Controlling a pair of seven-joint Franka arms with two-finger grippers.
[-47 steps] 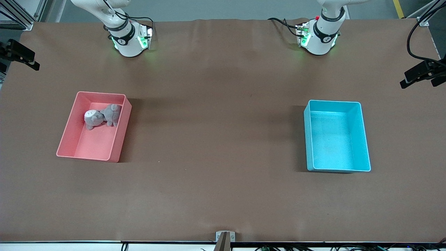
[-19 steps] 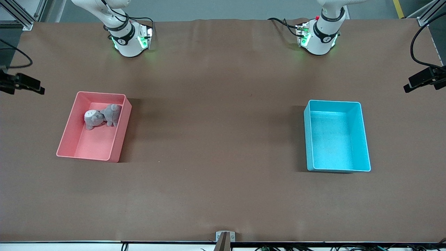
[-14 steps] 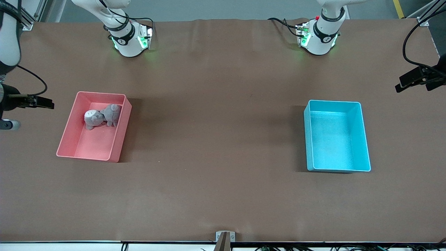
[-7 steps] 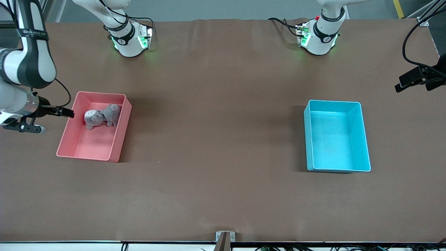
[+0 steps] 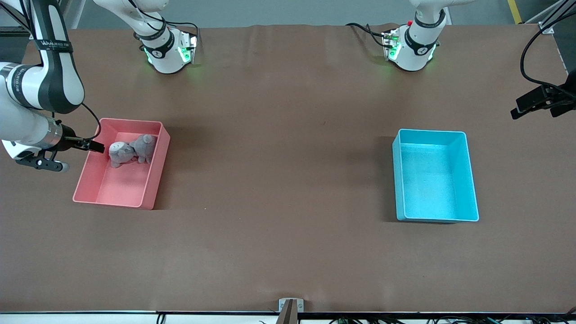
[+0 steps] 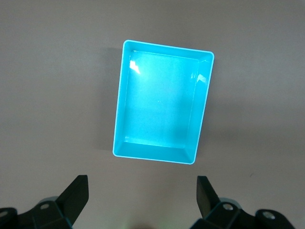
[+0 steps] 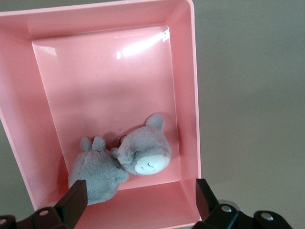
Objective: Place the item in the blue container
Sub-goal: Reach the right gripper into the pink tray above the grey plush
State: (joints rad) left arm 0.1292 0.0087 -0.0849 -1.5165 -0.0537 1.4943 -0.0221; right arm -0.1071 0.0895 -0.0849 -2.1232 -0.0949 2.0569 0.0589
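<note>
Two grey plush toys lie in the pink bin (image 5: 155, 175), so the right gripper (image 5: 92, 145), jaws spread over its rim, should centre before descending, while the left gripper (image 5: 526, 104), jaws spread, waits near the empty blue container (image 5: 470, 180).

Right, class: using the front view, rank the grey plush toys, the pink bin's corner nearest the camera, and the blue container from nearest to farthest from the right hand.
1. Grey plush toys: in the pink bin, just beside the right hand.
2. Pink bin's corner nearest the camera.
3. Blue container: toward the left arm's end of the table.
</note>
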